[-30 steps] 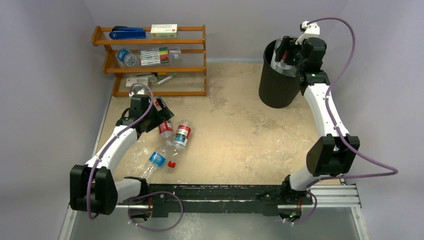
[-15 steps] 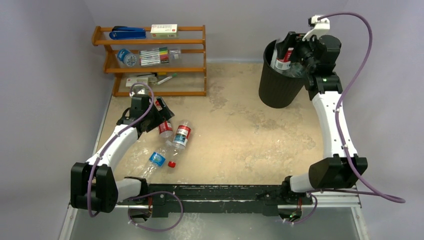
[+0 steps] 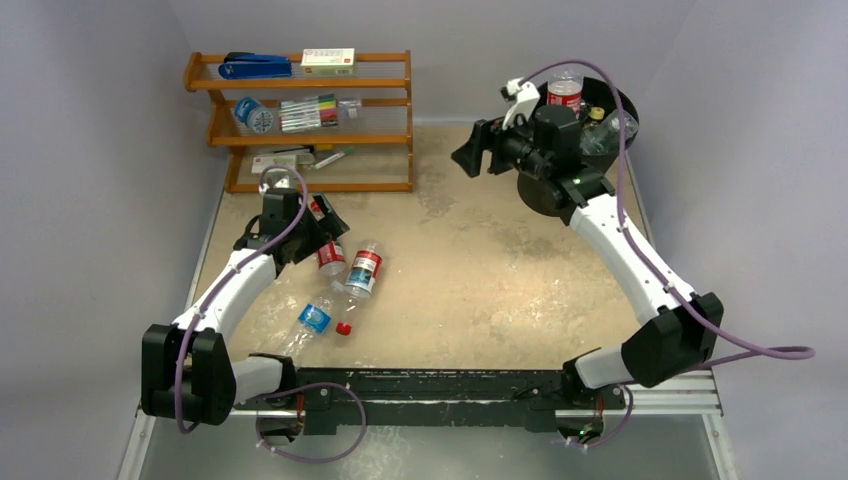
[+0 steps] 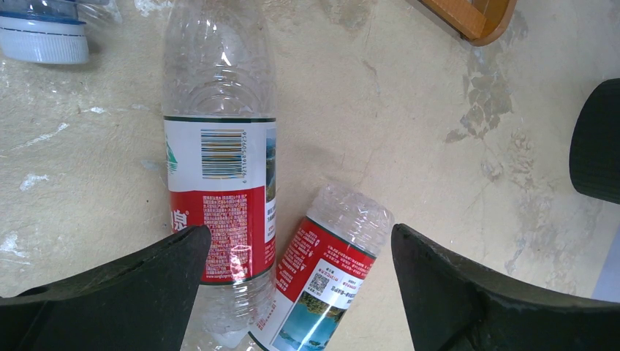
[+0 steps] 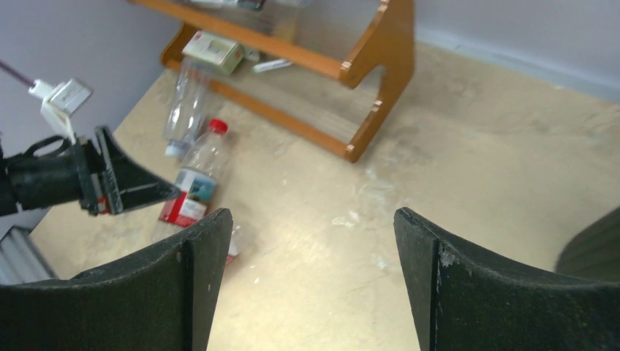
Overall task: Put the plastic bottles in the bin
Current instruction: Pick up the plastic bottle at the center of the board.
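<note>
**Fig.** My left pincer, jaws wide apart, hangs over two red-labelled bottles that lie touching near the desk's left edge. A blue-labelled bottle lies nearer the front edge. My right pincer, jaws apart and empty, points leftward beside the bin at the far right corner. The bin holds several bottles and stands upright. Likely faults: closing across both bottles at once, so one squirts free and rolls; my right arm nudging the upright bin over and spilling its contents.
</note>
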Available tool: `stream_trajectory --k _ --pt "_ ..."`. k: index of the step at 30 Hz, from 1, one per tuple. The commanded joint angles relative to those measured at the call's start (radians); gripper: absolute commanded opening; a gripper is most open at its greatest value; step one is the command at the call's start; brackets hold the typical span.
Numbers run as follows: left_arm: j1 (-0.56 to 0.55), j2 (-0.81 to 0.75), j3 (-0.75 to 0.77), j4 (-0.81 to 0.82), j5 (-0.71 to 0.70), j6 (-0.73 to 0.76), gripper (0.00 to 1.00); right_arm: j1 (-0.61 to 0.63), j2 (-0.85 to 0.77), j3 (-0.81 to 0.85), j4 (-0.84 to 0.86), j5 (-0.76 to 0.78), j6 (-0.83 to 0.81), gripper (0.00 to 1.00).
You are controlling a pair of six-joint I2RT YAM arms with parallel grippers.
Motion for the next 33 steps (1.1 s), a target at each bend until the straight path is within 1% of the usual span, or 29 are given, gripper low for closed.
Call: stream_trajectory --k 1,6,14,18,19,21,24,29,33 --pt "-0.007 -0.018 -0.002 0.029 -0.008 -0.007 0.95 0.084 -0.046 -0.055 0.073 -0.047 0.06 0.84" --pt "-0.009 -0.012 0.001 0.04 0.0 -0.013 0.95 0.184 -0.024 -0.163 0.146 -0.072 0.119 0.84" --pt "-0.009 -0.021 -0.002 0.035 0.003 -0.009 0.95 0.267 0.025 -0.274 0.26 -0.119 0.196 0.85" --pt "-0.009 -0.042 -0.03 0.05 0.013 -0.014 0.95 0.277 0.04 -0.346 0.327 -0.151 0.228 0.88" --pt "-0.009 -0.043 -0.037 0.059 0.026 -0.02 0.95 0.276 0.041 -0.364 0.34 -0.158 0.232 0.91" --pt "-0.009 -0.042 -0.043 0.072 0.056 -0.032 0.95 0.276 0.033 -0.405 0.363 -0.163 0.238 0.99" --pt "-0.01 -0.049 -0.037 0.083 0.129 -0.054 0.95 0.276 0.001 -0.474 0.395 -0.167 0.25 1.0" --pt "-0.009 -0.097 -0.015 0.063 0.205 -0.074 0.95 0.277 -0.075 -0.605 0.469 -0.184 0.298 1.0" --pt "-0.009 -0.139 0.013 0.0 0.212 -0.053 0.95 0.277 -0.108 -0.641 0.46 -0.197 0.296 1.0"
